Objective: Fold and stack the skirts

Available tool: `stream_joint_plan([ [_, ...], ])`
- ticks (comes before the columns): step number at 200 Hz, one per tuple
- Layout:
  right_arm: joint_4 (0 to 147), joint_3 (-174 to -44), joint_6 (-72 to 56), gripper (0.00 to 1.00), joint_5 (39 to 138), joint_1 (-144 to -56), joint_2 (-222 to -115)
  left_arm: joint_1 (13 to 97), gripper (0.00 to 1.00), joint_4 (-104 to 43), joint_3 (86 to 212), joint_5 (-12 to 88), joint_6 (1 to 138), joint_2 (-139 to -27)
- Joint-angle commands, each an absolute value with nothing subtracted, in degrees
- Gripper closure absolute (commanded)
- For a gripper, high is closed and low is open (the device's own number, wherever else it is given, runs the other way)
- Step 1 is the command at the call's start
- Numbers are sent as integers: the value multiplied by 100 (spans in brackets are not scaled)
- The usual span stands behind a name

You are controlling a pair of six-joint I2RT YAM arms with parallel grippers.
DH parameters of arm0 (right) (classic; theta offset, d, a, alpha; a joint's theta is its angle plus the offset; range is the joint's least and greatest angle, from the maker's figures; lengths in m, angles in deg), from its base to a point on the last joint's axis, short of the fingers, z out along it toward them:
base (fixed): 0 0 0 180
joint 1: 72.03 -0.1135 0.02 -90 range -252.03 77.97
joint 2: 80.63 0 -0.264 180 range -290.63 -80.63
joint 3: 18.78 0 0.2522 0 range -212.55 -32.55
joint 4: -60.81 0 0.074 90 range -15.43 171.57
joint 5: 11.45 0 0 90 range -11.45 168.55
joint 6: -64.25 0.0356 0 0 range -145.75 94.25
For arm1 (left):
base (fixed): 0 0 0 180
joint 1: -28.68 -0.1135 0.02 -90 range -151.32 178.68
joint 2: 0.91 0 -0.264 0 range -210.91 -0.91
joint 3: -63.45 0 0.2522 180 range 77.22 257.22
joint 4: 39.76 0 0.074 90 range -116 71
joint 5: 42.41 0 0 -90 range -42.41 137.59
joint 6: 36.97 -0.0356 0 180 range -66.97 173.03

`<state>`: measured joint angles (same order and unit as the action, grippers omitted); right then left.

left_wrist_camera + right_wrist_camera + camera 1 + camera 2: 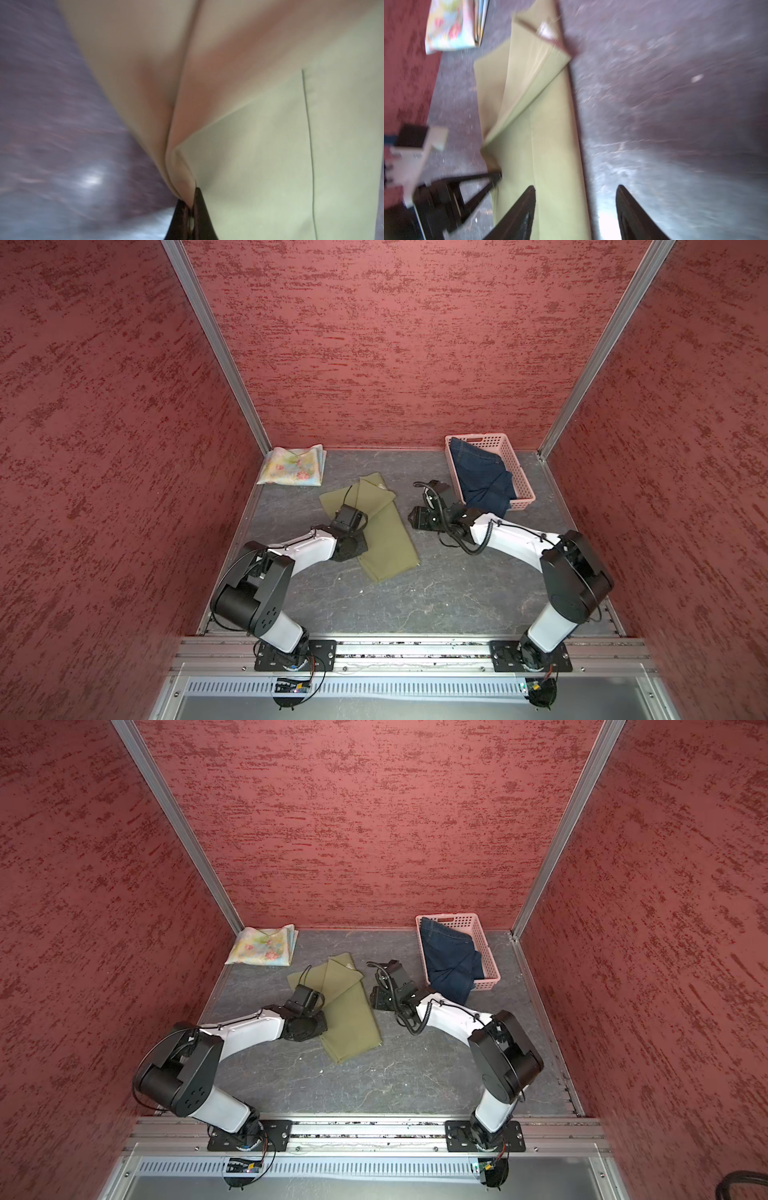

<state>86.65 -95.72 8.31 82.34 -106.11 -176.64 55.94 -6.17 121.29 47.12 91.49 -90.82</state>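
Pinching olive-green skirt (259, 166) fold, left gripper (190, 198) clamped tight, apparently for lifting over; right gripper (575, 187) jaws apart, empty, skirt's edge just ahead between them.

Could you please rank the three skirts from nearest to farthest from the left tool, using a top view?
1. Olive skirt, centre, pinched by the left tool.
2. Floral skirt, back-left corner.
3. Denim skirt, back right, in the basket.
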Motion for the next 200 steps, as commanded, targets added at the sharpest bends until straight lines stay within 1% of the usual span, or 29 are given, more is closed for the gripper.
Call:
stream_joint_plan([
  [1, 8738, -9552, 683, 37, 8197, -10319, -17375, 6264, 93, -473, 12371, 4553, 9687, -9278],
  [15, 8773, -9573, 583, 36, 8151, -10193, -17290, 6773, 93, -506, 12567, 4489, 9892, -9425],
  [32, 8818, -9642, 428, 34, 8118, -10137, -17245, 7293, 86, -576, 12784, 4306, 9927, -9565],
  [46, 8803, -9662, 320, 32, 8145, -10127, -17222, 7528, 75, -646, 12820, 4246, 9834, -9448],
  [54, 8757, -9647, 293, 32, 8174, -10125, -17221, 7562, 63, -679, 12757, 4237, 9780, -9265],
  [61, 8681, -9624, 265, 31, 8245, -10121, -17219, 7541, 55, -684, 12665, 4264, 9747, -9064],
  [71, 8588, -9609, 269, 31, 8322, -10119, -17221, 7436, 48, -698, 12494, 4277, 9679, -8721],
  [86, 8499, -9650, 290, 30, 8406, -10119, -17307, 7126, 41, -644, 12218, 4235, 9580, -8219],
  [120, 8296, -9842, 393, 30, 8586, -10154, -17668, 5903, 39, -223, 11614, 4151, 9474, -7245],
  [140, 8281, -10059, 404, 31, 8478, -10275, -17940, 5103, 39, 12, 11428, 4130, 9507, -6973],
  [169, 8443, -10512, 491, 34, 8296, -10425, -18441, 4240, 39, 126, 11414, 4091, 9398, -7169],
  [182, 8475, -10637, 510, 35, 8137, -10496, -18622, 4045, 39, 108, 11469, 4087, 9327, -7345],
  [200, 8571, -10833, 499, 35, 7945, -10571, -18885, 3978, 39, 57, 11551, 4214, 9235, -7561],
])
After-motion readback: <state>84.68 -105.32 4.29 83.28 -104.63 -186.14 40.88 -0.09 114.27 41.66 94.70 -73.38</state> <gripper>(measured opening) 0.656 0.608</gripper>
